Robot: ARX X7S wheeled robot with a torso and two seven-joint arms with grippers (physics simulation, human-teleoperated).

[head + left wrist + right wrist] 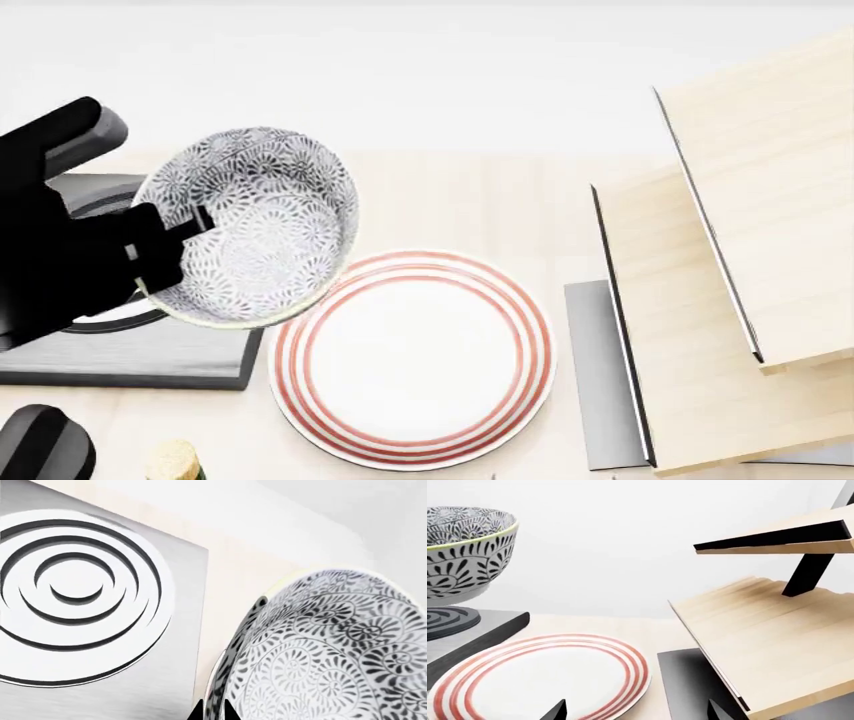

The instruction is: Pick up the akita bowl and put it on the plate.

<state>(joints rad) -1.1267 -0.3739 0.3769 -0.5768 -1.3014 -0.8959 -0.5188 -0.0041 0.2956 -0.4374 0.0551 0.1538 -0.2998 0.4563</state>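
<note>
The akita bowl (254,225), white with a dense dark floral pattern, hangs tilted in the air above the counter. My left gripper (187,222) is shut on its left rim. In the left wrist view the fingertips (197,712) pinch the bowl's wall (333,650) from both sides. The plate (414,360), white with red rings, lies flat on the counter just right of and below the bowl. The bowl overlaps the plate's upper-left edge in the head view. My right gripper (637,712) is open and empty, low in front of the plate's near right edge (540,680). The raised bowl (464,550) shows at the left there.
A dark square stove burner (134,350) with concentric rings (73,595) sits under and left of the bowl. A slanted wooden rack (747,250) with a dark grey slab (594,380) stands right of the plate. A black knob (40,450) and a cork-topped object (171,462) are at the near left.
</note>
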